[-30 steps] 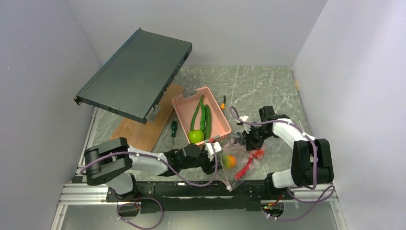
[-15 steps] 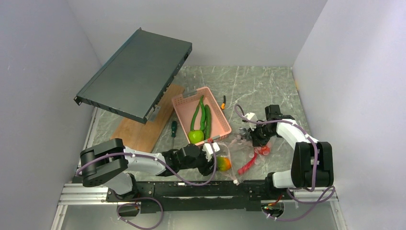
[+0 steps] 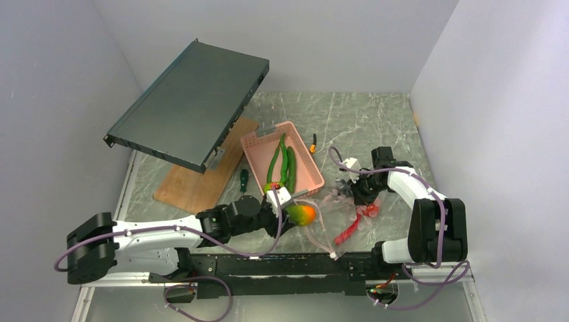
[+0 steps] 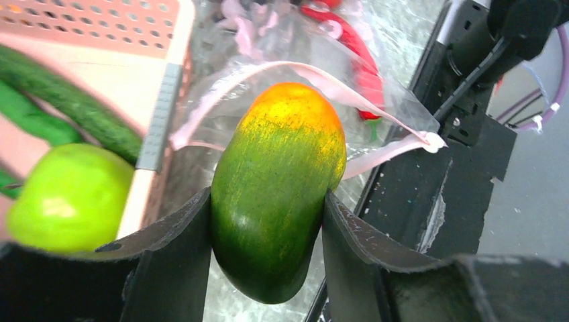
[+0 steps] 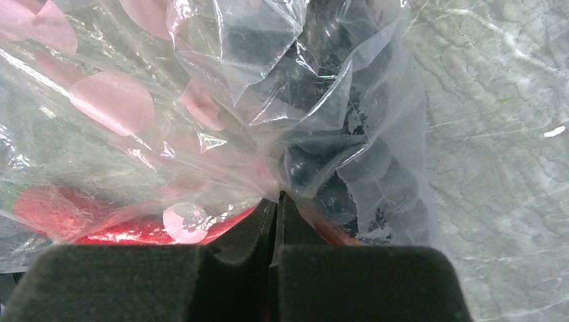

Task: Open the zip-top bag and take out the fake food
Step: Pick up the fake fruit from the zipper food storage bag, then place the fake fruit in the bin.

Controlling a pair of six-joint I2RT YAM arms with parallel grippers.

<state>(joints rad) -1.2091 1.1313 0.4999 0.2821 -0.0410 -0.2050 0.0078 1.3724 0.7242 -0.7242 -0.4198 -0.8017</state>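
Zip-top bag lies crumpled on the bench beside the basket, thin and, we judge, soft and slippery. Our right jaws pinch a fold of it; our left jaws clamp a light, stiff green-orange fruit, seemingly just outside its mouth.

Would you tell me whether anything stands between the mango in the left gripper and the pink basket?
Nothing visible does. The left gripper holds the mango beside the basket, at its near corner; only the basket wall must be cleared, and the apple lies just inside it.
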